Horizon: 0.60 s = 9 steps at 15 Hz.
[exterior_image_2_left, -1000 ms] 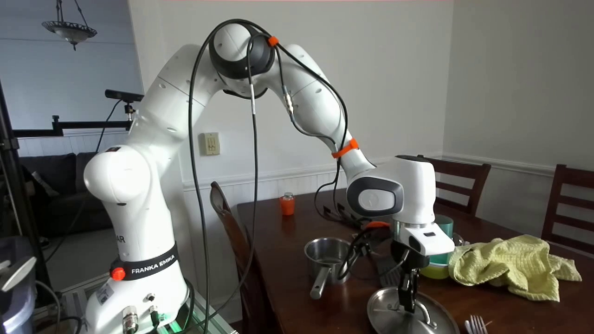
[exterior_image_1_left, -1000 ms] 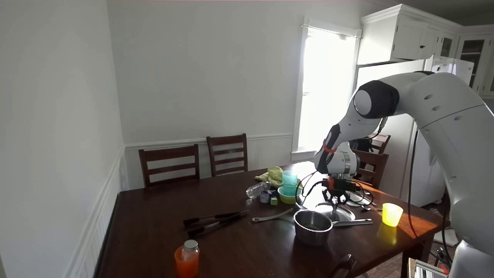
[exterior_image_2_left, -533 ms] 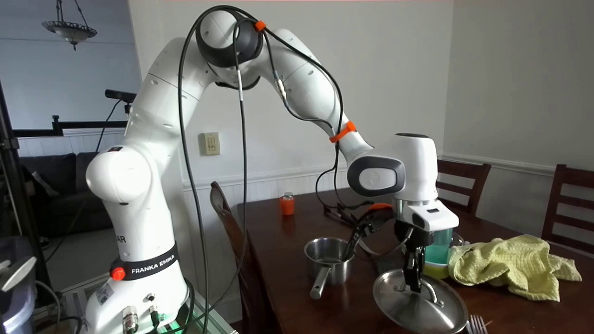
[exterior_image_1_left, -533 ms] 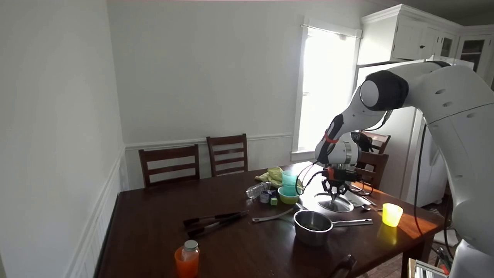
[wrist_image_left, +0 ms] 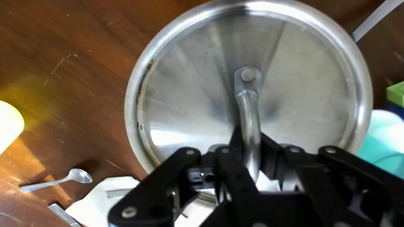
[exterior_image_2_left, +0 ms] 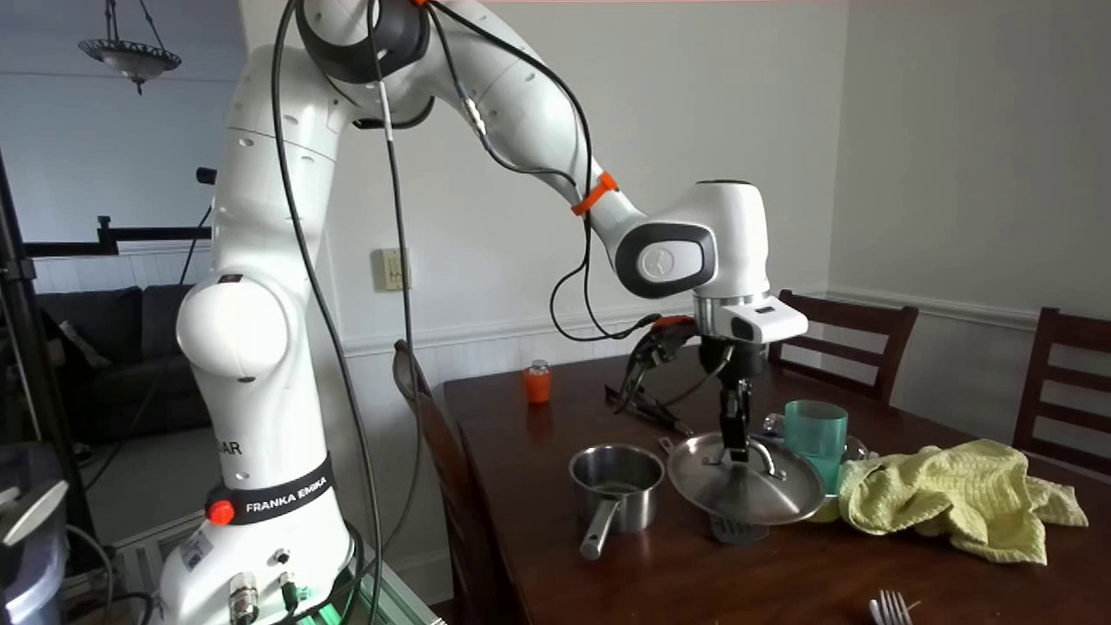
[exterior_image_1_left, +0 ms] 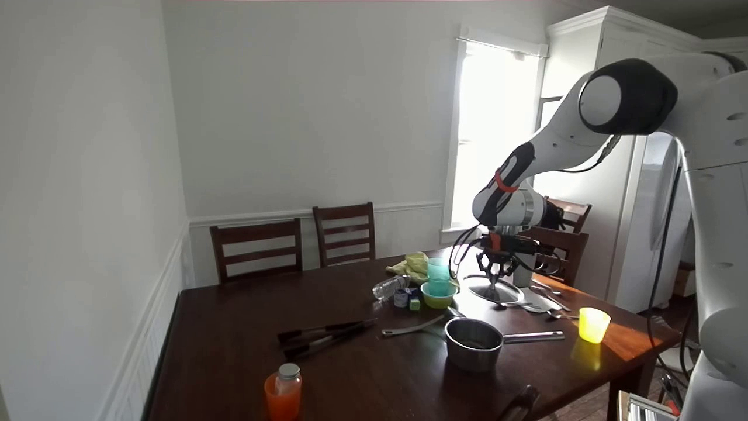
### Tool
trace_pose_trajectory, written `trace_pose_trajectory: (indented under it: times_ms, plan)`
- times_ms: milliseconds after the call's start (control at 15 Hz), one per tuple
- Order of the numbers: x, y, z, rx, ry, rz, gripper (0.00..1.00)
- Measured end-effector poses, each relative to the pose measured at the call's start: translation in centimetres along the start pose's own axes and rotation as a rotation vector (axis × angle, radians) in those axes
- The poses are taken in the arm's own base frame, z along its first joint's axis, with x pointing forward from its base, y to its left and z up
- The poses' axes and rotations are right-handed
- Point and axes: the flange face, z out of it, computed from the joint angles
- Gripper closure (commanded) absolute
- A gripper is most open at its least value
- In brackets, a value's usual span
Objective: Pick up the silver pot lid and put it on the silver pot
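Silver pot lid (exterior_image_2_left: 757, 493) held up over table (exterior_image_1_left: 234, 327), handle (wrist_image_left: 248, 110) on top, disc looking slightly tilted. Pincer (wrist_image_left: 250, 142) clamped on handle. Silver pot (exterior_image_1_left: 474, 358) upright on table, apart from lid; in an exterior view pot stands near, lid farther, pot handle (exterior_image_1_left: 533, 337) pointing right. In an exterior view lid is right of pot, partly hiding dark slotted turner (exterior_image_2_left: 738, 530); teal cup (exterior_image_2_left: 816, 434) beyond lid's right rim, yellow-green cloth (exterior_image_2_left: 955, 499) farther right. Yellow cup (exterior_image_1_left: 594, 325) right of pot, toward table's right edge. Orange cup (exterior_image_1_left: 283, 406) near left.
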Motion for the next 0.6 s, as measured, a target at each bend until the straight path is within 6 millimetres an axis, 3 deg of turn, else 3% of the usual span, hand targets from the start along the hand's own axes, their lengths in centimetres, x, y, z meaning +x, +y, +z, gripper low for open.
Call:
trace_pose_trajectory:
  times_ms: [267, 600]
  plan:
    - [-4.8, -3.1, -2.4, 0.02, -0.008, -0.112, 0.98]
    - [-10.6, -5.4, -2.9, 0.001, -0.048, -0.219, 0.98]
